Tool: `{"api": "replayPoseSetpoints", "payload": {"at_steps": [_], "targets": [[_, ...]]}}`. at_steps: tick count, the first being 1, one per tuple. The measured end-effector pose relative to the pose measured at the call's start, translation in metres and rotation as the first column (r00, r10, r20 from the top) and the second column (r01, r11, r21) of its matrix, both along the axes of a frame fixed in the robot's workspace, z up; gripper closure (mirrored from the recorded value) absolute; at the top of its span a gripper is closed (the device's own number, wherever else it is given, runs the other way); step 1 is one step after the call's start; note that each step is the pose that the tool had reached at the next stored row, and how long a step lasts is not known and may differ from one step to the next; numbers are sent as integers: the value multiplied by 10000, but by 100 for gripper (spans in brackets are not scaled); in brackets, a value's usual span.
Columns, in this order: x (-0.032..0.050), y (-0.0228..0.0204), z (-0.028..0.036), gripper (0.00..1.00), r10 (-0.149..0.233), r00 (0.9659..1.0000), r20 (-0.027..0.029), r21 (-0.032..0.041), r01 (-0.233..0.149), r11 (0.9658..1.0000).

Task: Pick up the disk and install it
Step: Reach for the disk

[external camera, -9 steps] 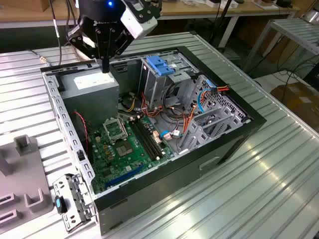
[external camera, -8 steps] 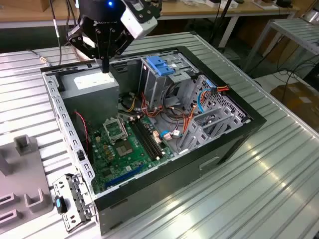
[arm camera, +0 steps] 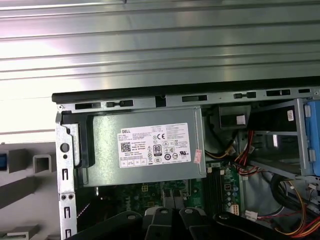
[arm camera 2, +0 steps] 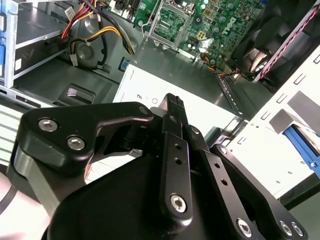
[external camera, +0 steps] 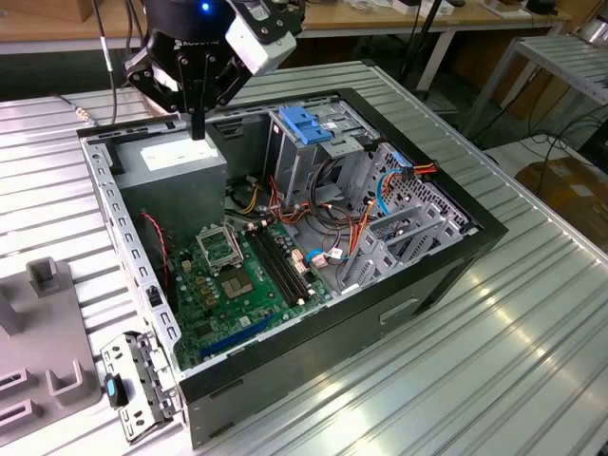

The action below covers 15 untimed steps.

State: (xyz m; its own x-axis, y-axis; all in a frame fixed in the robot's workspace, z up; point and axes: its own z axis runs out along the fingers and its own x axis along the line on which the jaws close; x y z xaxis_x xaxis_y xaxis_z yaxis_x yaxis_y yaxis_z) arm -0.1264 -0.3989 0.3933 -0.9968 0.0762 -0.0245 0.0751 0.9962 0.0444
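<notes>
The disk is in the grey fixture at the second wrist view's right edge. My gripper (external camera: pixel 197 125) hangs over the back left corner of the open computer case (external camera: pixel 399 304), just above the grey power-supply box (external camera: pixel 176 171). Its black fingers are closed together with nothing between them, and the second wrist view shows the gripper (arm camera 2: pixel 172 101) the same way, pointing at the box's white sticker (arm camera 2: pixel 140 90). In the first wrist view the power-supply box (arm camera: pixel 150 145) lies directly below me. A fixed blue bracket (external camera: pixel 304 123) tops the metal drive cage (external camera: pixel 328 161) to the exterior view's right of the gripper.
The case lies open on a ribbed metal table (external camera: pixel 513 351). Inside are a green motherboard (external camera: pixel 233 275), red, orange and blue cables (external camera: pixel 370 214) and a fan (arm camera 2: pixel 270 35). A grey fixture (external camera: pixel 38 323) and a metal plate with a dark clip (external camera: pixel 133 385) sit at the exterior view's left.
</notes>
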Motion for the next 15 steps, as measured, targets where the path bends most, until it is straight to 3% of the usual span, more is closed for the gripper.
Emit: {"api": "replayPoseSetpoints", "payload": {"at_steps": [15], "targets": [[-89, 0, 0, 89, 0, 10000, -1, 0, 0, 10000]]}}
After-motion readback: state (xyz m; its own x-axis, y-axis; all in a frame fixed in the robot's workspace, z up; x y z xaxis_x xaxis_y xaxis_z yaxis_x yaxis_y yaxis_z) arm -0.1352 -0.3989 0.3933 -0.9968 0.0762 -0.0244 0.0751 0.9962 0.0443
